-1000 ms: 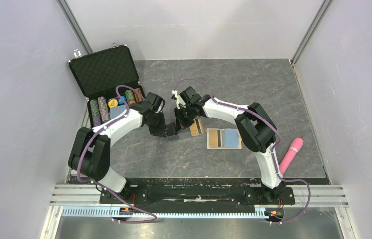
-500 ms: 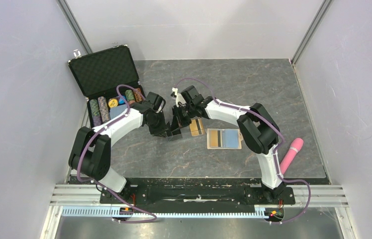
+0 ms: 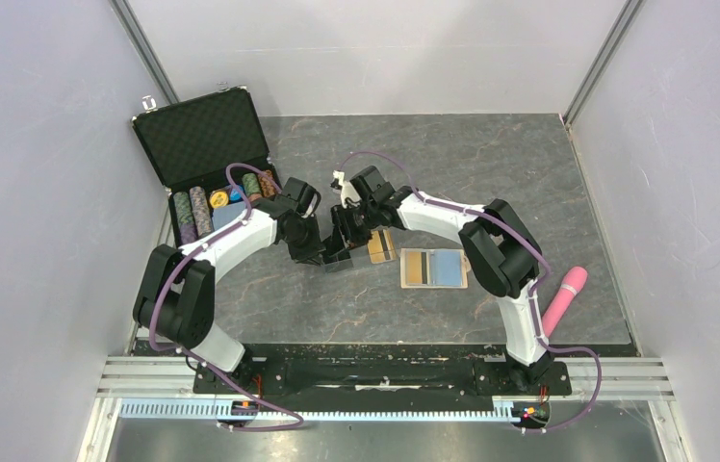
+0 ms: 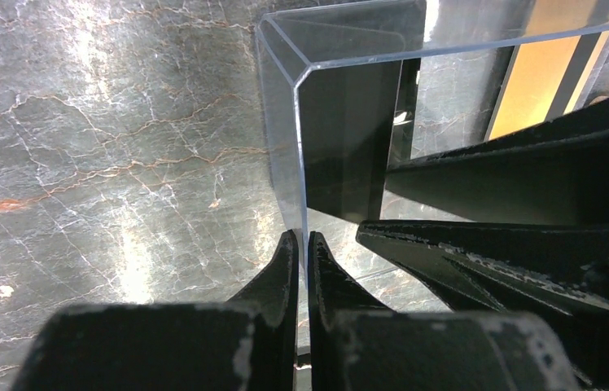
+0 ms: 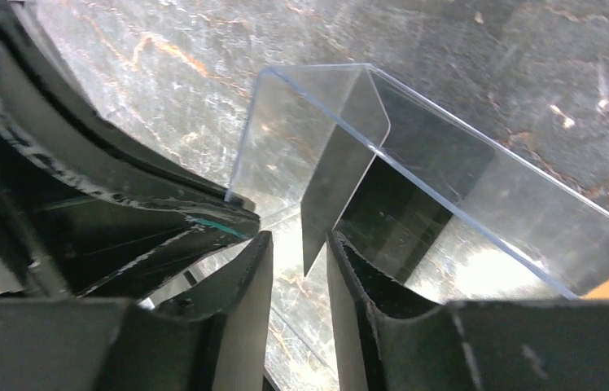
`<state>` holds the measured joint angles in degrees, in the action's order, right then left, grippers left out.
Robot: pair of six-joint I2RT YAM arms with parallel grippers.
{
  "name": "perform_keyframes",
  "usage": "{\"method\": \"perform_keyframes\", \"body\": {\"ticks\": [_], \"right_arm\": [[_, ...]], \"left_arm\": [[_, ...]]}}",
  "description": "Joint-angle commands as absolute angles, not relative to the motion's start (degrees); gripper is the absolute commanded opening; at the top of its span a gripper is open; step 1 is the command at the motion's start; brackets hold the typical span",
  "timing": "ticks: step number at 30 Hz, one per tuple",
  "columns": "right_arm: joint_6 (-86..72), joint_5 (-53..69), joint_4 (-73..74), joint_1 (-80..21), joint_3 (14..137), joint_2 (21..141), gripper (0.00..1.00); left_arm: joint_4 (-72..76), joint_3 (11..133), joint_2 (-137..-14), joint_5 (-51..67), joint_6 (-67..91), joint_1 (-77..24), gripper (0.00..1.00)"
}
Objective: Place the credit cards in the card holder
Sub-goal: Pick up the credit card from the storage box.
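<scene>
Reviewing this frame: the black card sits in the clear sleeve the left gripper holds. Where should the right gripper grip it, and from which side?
Likely the end of the black card nearest the right gripper, pinched across its flat faces. It stands edge-on between those open jaws, while the left gripper is shut on a wall of the clear sleeve, so come from the sleeve's open side.

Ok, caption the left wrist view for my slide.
Left gripper pinching a clear plastic sleeve with a black card inside, right gripper alongside, gold card behind.
</scene>
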<state>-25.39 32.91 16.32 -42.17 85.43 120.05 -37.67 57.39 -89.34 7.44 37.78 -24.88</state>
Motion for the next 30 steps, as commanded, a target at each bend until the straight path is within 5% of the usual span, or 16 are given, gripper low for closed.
{"method": "perform_keyframes", "body": {"ticks": [1, 4, 11, 30], "right_arm": [[-22.09, 28.92, 19.5, -42.98, 87.12, 121.11, 0.38], [-21.87, 29.23, 19.52, -42.95, 86.85, 121.56, 0.41], [-27.58, 36.77, 10.67, -42.88, 84.07, 122.02, 0.29], [-33.23, 40.77, -2.08, -42.88, 78.27, 117.72, 0.15]], "left_arm": [[-35.16, 58.27, -91.47, 9.01, 35.04, -26.1, 0.02], [-35.16, 58.61, -91.76, 9.32, 34.83, -26.2, 0.02], [-35.31, 58.45, -91.72, 9.08, 34.58, -26.21, 0.02], [-35.26, 58.27, -92.02, 9.14, 34.43, -26.28, 0.02]]}}
